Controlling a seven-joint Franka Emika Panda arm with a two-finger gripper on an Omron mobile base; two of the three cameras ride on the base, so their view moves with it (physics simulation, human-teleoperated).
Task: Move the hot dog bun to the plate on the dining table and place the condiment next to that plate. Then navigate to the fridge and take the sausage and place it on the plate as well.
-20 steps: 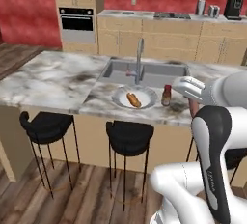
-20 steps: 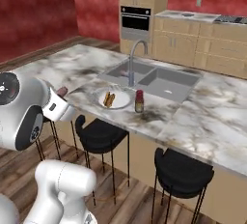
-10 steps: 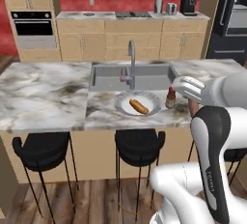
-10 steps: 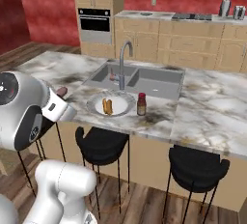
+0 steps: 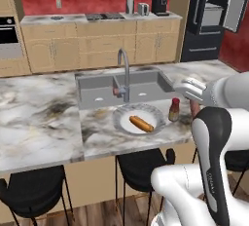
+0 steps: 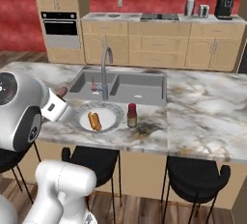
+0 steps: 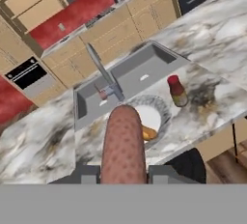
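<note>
- Bun [image 5: 141,122] lies on the plate [image 5: 121,117], on the counter [image 5: 44,118] just in front of the sink [image 5: 97,91] — that part looks done.
- Condiment [image 5: 174,109] stands upright just beside the plate's rim, on the side away from the tap [image 5: 124,71], not touching it. Second part also looks done.
- Hand [image 7: 123,177] is pinched on the sausage [image 7: 123,143]; in the hand view the sausage sticks straight out between the two fingertips, reddish-brown and blunt-ended.
- So the fridge trip seems finished too — sausage is in the grip, and the fridge [image 5: 209,18] stands well apart at the far right w/ its door swung open.
- Hand [image 5: 189,91] hangs short of the counter's near edge, well away from the condiment and the plate; not yet over the plate.
- In the right base view the sausage tip [image 6: 61,91] pokes out past the wrist, well short of the plate [image 6: 108,107].
- Left to do, by my read: carry the sausage over the plate, lower it next to the bun [image 6: 94,120], let go.
- Watch out: condiment [image 6: 131,115] sits near the path; a low sweep could knock it over.
</note>
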